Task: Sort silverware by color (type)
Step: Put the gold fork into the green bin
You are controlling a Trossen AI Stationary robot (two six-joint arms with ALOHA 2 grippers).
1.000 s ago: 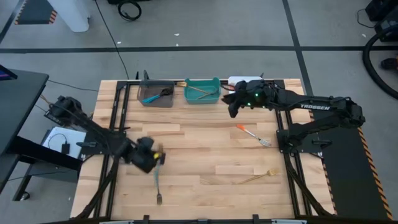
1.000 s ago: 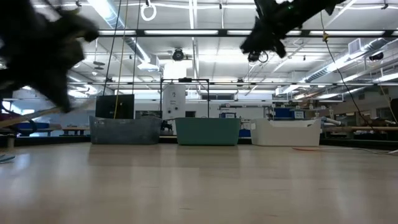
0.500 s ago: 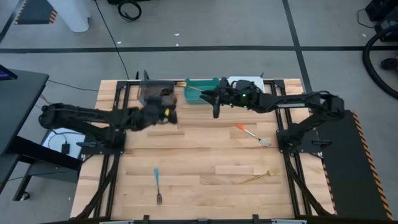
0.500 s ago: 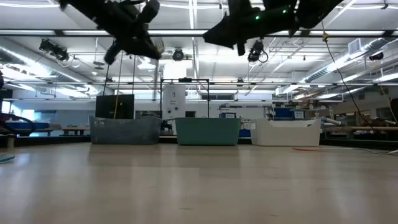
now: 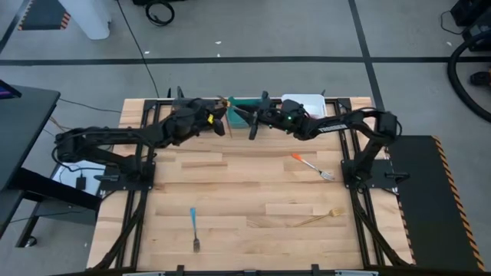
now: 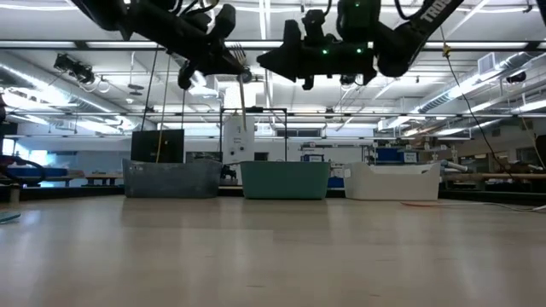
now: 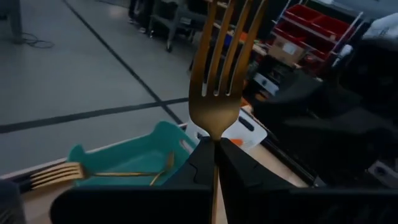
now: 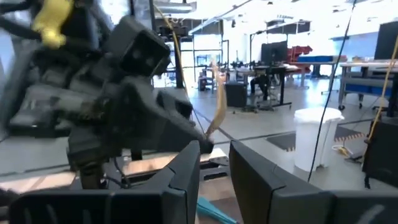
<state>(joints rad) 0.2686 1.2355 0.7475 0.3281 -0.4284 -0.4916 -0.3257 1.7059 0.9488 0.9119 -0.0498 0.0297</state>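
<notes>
My left gripper (image 5: pixel 217 116) is shut on a gold fork (image 7: pixel 222 68), high above the table's far edge beside the teal bin (image 5: pixel 249 107). The fork stands upright, tines up (image 6: pixel 240 53). My right gripper (image 5: pixel 252 123) hovers open over the teal bin, facing the left gripper, with nothing between its fingers (image 8: pixel 186 171). Gold utensils (image 7: pixel 102 175) lie inside the teal bin. On the table lie a blue fork (image 5: pixel 195 230), an orange-handled utensil (image 5: pixel 310 165) and a gold utensil (image 5: pixel 316 219). My left gripper pinches the gold fork between its two fingers at the neck (image 7: pixel 216 142), just below the tines. The fingers come about level, from the table's left, across the fork. The fork is lifted clear and upright, its handle (image 6: pixel 244 102) hanging below the fingers.
A grey bin (image 6: pixel 171 179), the teal bin (image 6: pixel 286 179) and a white bin (image 6: pixel 392 181) stand in a row along the far edge. The two arms nearly meet above the teal bin. Bare wood lies across the table's middle and near side.
My left gripper has swung from the near left of the table up and toward the far edge with the gold fork, turning until the fork stands tines up. My right gripper has gone from the white bin leftward over the teal bin, levelling out.
</notes>
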